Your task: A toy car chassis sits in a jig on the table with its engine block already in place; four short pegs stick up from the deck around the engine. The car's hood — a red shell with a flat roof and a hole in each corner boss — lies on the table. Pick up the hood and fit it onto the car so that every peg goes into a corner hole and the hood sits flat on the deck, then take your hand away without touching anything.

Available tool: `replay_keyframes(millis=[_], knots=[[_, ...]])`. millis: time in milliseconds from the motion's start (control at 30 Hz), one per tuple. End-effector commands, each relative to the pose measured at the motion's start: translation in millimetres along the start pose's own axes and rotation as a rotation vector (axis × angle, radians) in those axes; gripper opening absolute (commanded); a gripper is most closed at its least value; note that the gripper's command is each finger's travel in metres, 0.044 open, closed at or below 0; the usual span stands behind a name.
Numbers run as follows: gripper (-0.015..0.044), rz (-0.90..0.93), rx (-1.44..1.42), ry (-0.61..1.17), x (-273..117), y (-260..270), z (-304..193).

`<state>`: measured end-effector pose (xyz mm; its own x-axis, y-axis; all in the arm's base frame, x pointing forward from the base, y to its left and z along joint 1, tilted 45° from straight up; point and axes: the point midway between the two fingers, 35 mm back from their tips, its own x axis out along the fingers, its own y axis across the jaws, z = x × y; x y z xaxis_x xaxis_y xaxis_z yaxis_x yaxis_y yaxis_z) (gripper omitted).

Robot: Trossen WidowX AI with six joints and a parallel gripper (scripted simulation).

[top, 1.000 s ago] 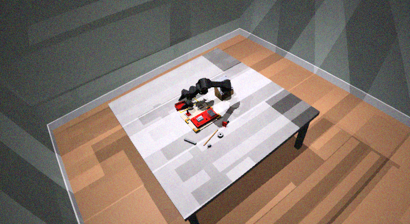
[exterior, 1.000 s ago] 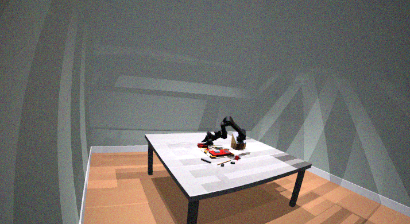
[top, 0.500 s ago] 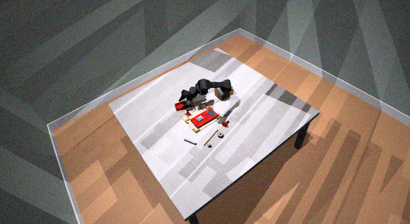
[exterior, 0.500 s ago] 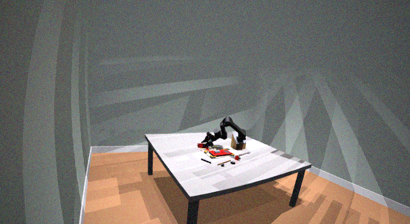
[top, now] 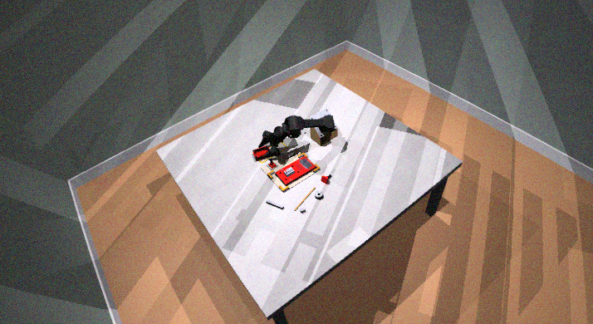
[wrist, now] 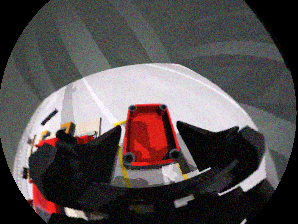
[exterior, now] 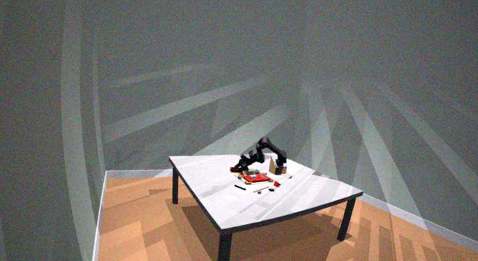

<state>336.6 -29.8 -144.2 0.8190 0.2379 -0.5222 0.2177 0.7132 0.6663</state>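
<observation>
The hand point(top: 269, 149) point(exterior: 238, 168) point(wrist: 149, 125) is standing released, its fingers spread wide and grasping nothing. Nearest is the danger of an uneven approach: if one finger is coming down on the rim of the hood point(top: 262, 153) point(exterior: 234, 169) point(wrist: 151, 131), the shell could be tipping or skidding before both sides are closing. A pinch off its middle could be letting it swivel, spoiling the fit later. Farther on, a low carry could be dragging it into the jig point(top: 283, 189) point(exterior: 248, 183) point(wrist: 64, 127) or the engine point(top: 288, 171) point(exterior: 253, 176), and a slight twist could be leaving one hole riding on a peg

In the wrist view the hood is showing between the two fingertips, its hollow side and corner bosses facing the camera; whether the fingers are touching it, I cannot tell. It is lying off the chassis point(top: 297, 168) point(exterior: 260, 180) point(wrist: 45, 202), on the side towards the left corner of the counter point(top: 374, 189) point(exterior: 214, 209) point(wrist: 200, 95) in the top view, with the near corner lying well beyond the jig
</observation>
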Motion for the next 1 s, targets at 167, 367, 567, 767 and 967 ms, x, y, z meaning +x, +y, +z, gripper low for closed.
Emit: replay_keyframes(millis=[167,367,567,767,967], knots=[[0.0387,0.001,-0.003,0.001,0.9,0.0,-1.7],[0.0308,0.001,-0.003,0.001,0.9,0.0,-1.7],[0.0249,0.001,-0.003,0.001,0.8,0.0,-1.3],[0.0091,-0.001,-0.004,0.002,-2.3,-0.3,7.6],[0.0000,-0.002,-0.005,0.003,-7.8,-0.8,20.1]])
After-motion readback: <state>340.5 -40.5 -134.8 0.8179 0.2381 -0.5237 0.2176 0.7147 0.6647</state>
